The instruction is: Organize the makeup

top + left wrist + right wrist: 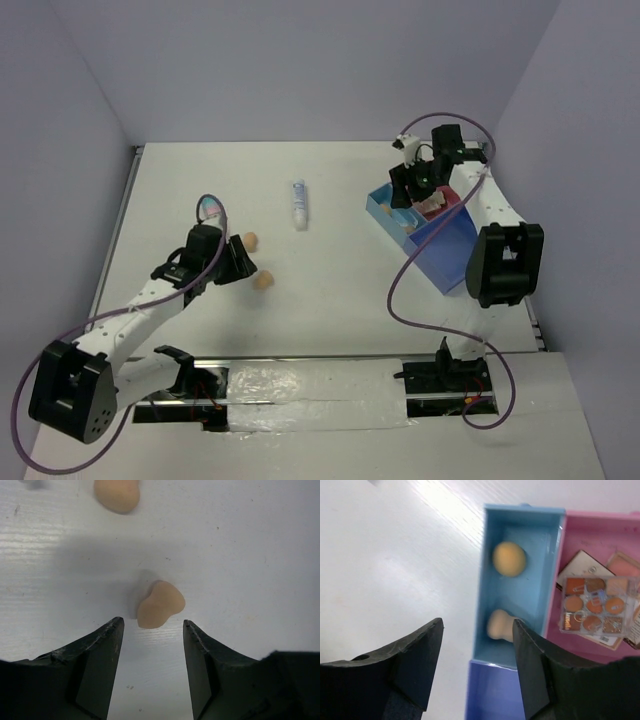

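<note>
While the left gripper [152, 621] stands wide, a peach sponge [160, 605] lies right at its tips, with a second sponge [116, 494] beyond. Right gripper [478, 624], also spread, over the tray [525, 509]. Its wrist view best shows an orange sponge [509, 558] and pale sponge [500, 624] in the blue compartment, and a palette [597, 605] in the pink. White table [340, 310], lilac walls [300, 60].

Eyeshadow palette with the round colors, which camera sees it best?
The right wrist view: the eyeshadow palette lies close up in the pink compartment, with every pan distinct. The top external view shows it only as a tiny, far-off reddish patch. The left wrist view misses it entirely.
</note>
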Robot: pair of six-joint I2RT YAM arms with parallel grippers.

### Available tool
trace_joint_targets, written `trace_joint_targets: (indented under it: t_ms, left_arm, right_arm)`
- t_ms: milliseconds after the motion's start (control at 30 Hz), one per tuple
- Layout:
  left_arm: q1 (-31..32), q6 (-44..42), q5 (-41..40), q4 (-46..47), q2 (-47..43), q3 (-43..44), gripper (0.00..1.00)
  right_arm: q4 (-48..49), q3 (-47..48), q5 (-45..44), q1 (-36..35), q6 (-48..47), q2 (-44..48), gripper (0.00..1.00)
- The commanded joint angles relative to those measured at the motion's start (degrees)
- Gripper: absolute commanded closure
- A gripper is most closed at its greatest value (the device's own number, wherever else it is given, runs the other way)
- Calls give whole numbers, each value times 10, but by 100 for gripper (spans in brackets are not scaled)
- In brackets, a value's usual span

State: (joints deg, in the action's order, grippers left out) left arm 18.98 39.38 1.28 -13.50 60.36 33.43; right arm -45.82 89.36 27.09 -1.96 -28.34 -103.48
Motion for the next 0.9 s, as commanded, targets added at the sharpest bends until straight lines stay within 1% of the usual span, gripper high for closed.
trace_joint_targets:
  t_ms: [0, 67, 167, 200, 267, 300, 467, 633, 767, 867]
  left_arm:
    - [16, -41, 0, -3, 33, 46, 37]
    - [38, -53, -8, -16, 52, 65, 39]
    - [68, -66, -10, -34, 92, 90, 44]
    - [76, -69, -28, -36, 112, 95, 45]
    - [95, -77, -38, -47, 128, 108, 50]
    - [99, -80, -43, -52, 143, 112, 50]
    - [123, -95, -98, -87, 176, 140, 49]
    - [132, -106, -126, -108, 208, 158, 47]
    - [140, -115, -150, -120, 251, 169, 48]
    - [143, -120, -152, -117, 267, 175, 52]
  right_arm:
    - [-20, 15, 99, -2, -14, 64, 34]
    - [-22, -7, 132, -11, -12, 75, 32]
    - [-15, -40, 142, -30, -10, 95, 30]
    - [-12, -47, 143, -37, -8, 104, 30]
    - [-5, -69, 147, -46, -3, 111, 30]
    - [-4, -74, 149, -54, -1, 116, 30]
    - [8, -99, 153, -74, 10, 126, 30]
    - [12, -104, 156, -90, 16, 123, 30]
    - [14, -109, 157, -104, 21, 120, 29]
    - [16, -113, 158, -116, 25, 121, 28]
